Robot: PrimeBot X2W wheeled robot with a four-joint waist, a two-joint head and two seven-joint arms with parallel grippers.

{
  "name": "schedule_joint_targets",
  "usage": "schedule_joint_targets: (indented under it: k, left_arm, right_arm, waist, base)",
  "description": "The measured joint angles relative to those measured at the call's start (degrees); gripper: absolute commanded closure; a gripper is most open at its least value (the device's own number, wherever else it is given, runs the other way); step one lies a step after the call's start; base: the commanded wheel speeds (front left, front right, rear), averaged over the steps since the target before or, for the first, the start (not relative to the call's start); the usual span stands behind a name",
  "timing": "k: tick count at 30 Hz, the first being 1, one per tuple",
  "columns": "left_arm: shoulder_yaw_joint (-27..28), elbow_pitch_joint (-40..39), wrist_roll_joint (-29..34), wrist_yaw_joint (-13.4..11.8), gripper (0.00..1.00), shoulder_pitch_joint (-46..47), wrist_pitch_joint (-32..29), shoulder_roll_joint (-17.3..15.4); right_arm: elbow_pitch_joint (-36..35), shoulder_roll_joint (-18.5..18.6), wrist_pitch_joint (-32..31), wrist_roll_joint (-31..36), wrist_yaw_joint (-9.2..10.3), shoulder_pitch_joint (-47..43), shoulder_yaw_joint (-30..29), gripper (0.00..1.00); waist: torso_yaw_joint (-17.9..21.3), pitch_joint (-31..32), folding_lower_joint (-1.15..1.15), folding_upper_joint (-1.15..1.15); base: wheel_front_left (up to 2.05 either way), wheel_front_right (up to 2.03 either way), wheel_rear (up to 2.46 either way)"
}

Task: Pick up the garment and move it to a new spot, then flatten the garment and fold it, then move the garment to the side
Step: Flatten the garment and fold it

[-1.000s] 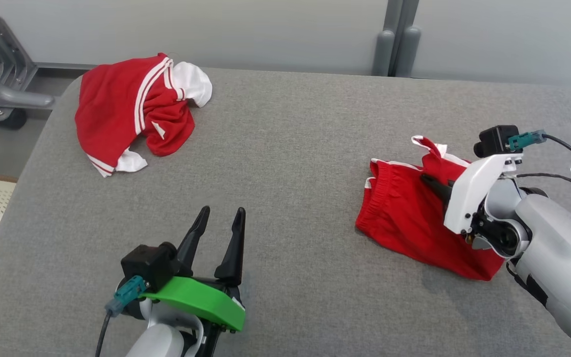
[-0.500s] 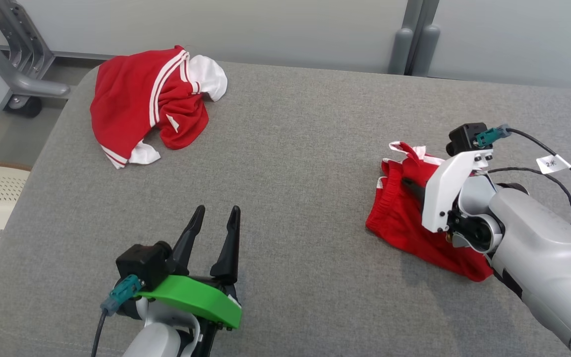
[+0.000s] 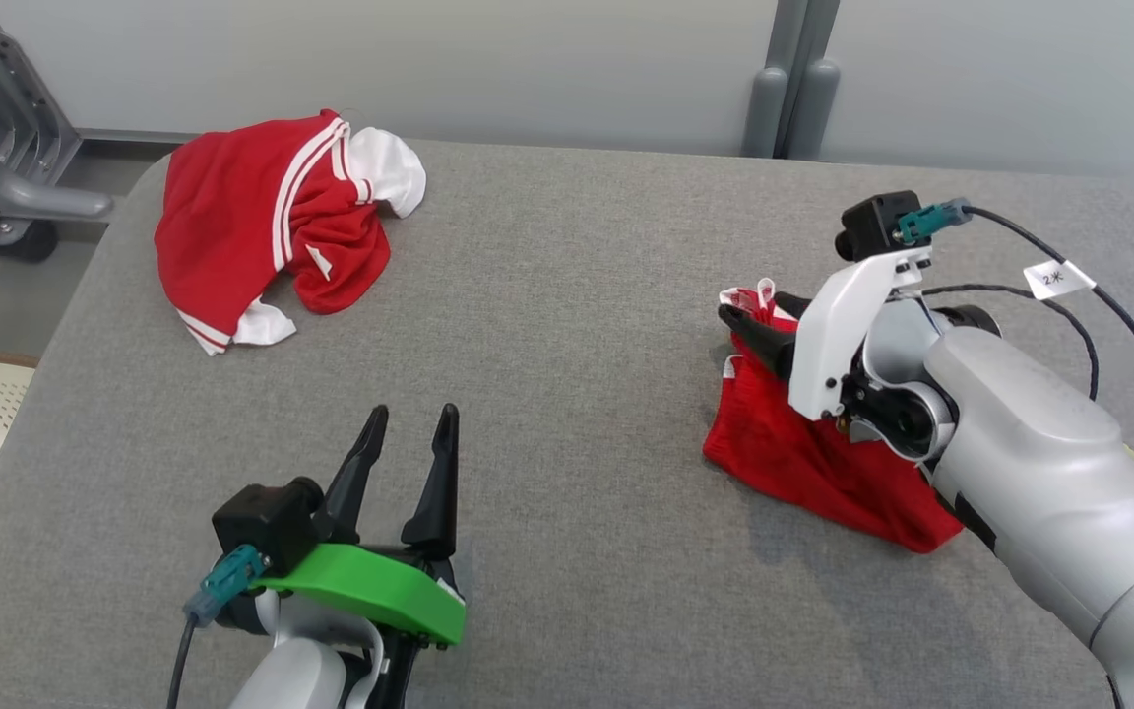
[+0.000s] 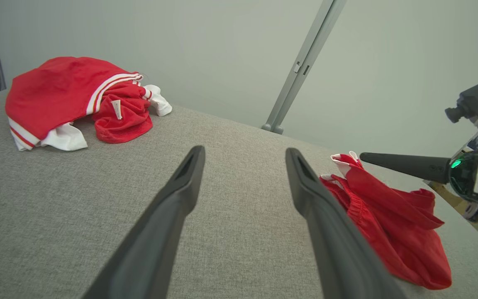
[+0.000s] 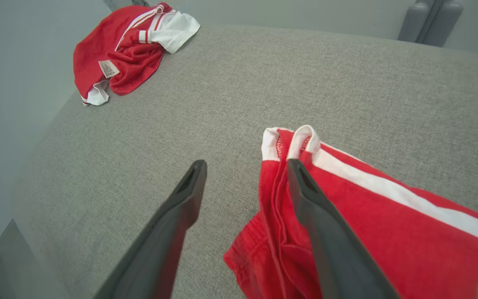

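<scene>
Head view: the red garment (image 3: 803, 463) with white stripes is being seen crumpled in a heap on the right side of the grey padded table (image 3: 567, 295). The right gripper (image 3: 759, 313) is being held at the heap's far end, its two dark fingers being spread apart with nothing pinched between them. In the right wrist view a raised, white-edged fold of the cloth is being seen right beside one finger. Whether it is being touched cannot be told, and the other finger is being held over bare table. The left gripper (image 3: 413, 414) is being held low over the table's near left, well apart from the garment, its fingers likewise being spread and empty. A second red-and-white garment (image 3: 262, 217) is being shown bunched at the far left corner.
</scene>
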State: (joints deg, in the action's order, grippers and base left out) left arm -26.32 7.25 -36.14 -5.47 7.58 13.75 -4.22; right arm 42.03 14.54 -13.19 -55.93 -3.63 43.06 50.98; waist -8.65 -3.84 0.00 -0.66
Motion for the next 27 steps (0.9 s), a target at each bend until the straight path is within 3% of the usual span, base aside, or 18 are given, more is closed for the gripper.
schedule_joint_targets:
  k: [5, 16, 27]
  left_arm:
    - [0.4, 0.1, 0.0, 0.0, 0.00, -0.4, 0.2, 0.0]
    - [0.3, -0.9, 0.0, 0.0, 0.00, -1.2, 0.2, -0.1]
    - [-0.9, -2.2, 1.0, 0.0, 0.00, -1.2, -0.1, -0.3]
  right_arm:
    - [-0.7, 0.6, 2.7, 0.1, -0.57, 2.1, -1.2, 0.00]
    - [3.8, 8.0, 5.1, -2.3, -0.73, -2.9, -5.5, 0.00]
    - [7.1, 6.7, 6.3, -8.8, -0.88, -9.9, -9.4, 0.00]
  waist:
    - [1.5, 1.1, 0.00, 0.00]
    - [5.0, 2.5, 0.00, 0.00]
    - [5.4, -0.6, 0.00, 0.00]
  base:
    - [0.00, 0.00, 0.00]
    - [0.00, 0.00, 0.00]
    - [0.00, 0.00, 0.00]
